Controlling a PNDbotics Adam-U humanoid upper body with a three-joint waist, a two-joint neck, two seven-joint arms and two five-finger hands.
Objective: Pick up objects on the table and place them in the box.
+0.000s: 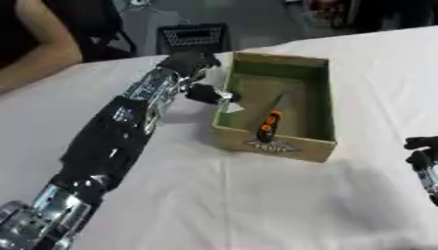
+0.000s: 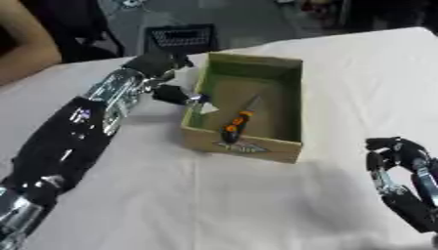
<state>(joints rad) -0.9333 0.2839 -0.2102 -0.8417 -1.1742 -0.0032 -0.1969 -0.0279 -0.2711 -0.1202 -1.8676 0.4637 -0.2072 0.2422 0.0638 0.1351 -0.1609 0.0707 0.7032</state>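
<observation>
The left robot hand (image 1: 190, 62) reached across the table (image 1: 256, 205) to the left wall of the box (image 1: 315, 149), its fingers curled; whether they gripped anything could not be told. A small white thing (image 1: 231, 106) showed at that wall. The right robot hand (image 2: 398, 161) rested at the lower right, fingers curled on nothing. One box stood on the white cloth, holding one screwdriver (image 1: 269, 123) with an orange-and-black handle. Dark floor and a black basket (image 1: 192, 36) lay beyond.

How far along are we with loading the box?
Done: an orange-and-black tool lies in the box. In hand: the left hand reaches to the box's left wall; its grip is unclear. The right hand idles curled at the lower right. No other loose objects show.
</observation>
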